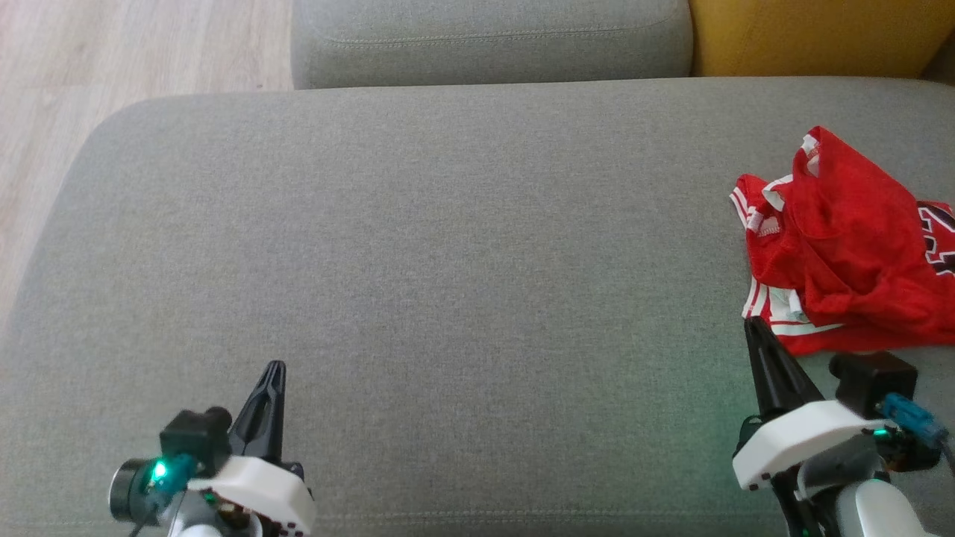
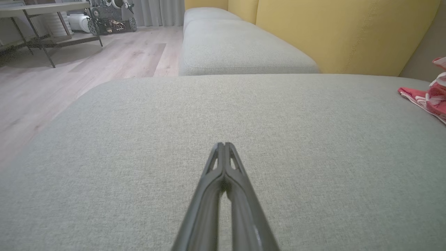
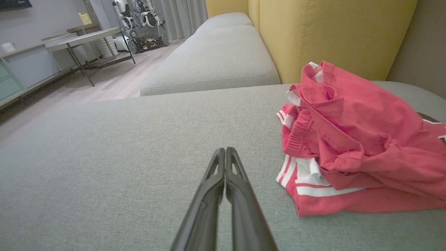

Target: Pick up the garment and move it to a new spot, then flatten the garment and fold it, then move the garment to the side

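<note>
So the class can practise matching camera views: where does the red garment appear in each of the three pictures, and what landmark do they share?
Head view: red garment crumpled at the right edge, mid-height.
Left wrist view: red garment, a sliver at the far right edge.
Right wrist view: red garment, large, right of centre.
Shared landmark: yellow backrest, behind it in every view.

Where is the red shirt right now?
In the head view the shirt lies crumpled on the right side of the grey cushion, close beside the right gripper.
</note>
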